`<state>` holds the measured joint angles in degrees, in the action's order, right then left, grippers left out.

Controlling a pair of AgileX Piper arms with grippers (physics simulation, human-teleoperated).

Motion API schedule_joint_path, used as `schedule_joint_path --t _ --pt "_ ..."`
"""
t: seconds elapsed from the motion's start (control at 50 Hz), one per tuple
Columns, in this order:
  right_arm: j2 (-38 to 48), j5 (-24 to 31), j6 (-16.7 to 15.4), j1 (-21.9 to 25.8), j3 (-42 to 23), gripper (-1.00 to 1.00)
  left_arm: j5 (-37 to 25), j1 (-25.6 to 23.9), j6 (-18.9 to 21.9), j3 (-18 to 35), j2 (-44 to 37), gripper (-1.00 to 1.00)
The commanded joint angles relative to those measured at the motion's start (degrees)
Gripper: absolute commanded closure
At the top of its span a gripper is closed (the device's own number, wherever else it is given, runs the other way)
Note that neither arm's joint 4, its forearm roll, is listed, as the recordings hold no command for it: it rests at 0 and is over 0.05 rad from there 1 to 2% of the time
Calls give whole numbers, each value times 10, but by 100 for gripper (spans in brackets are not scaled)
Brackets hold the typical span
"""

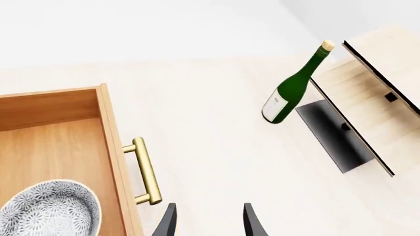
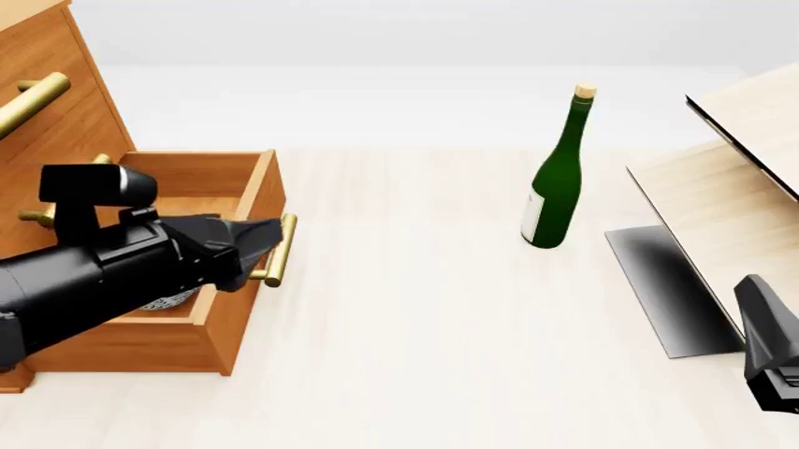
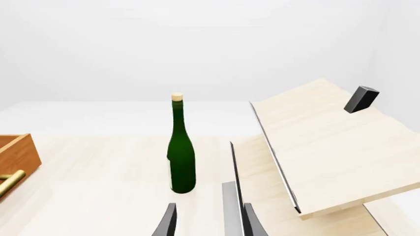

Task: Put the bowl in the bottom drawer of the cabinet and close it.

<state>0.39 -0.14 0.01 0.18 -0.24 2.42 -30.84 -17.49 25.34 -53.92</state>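
The bowl, white with a grey-blue speckle, lies inside the pulled-out bottom drawer of the cabinet. In the front view only a sliver of the bowl shows beneath my left arm. My left gripper is open and holds nothing; it hovers just outside the drawer front, beside the brass handle. In the front view the left gripper overlaps the drawer's front edge near that handle. My right gripper is open and empty at the near right, far from the drawer.
A tall green bottle with a cork stands mid-table, right of the drawer. Pale slanted wood panels with a dark base plate fill the right side. Two upper cabinet drawers with brass handles are shut.
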Motion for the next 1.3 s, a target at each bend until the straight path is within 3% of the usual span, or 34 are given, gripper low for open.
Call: schedule_joint_path --t 0.02,0.84,1.3 --pt "0 0 0 0 0 -100 9 -32 -20 5 -15 -100" --pt "0 0 0 0 0 -100 77 -87 -108 -7 -108 -100" --pt "0 0 0 0 0 -100 108 -93 -121 -18 -156 -100"
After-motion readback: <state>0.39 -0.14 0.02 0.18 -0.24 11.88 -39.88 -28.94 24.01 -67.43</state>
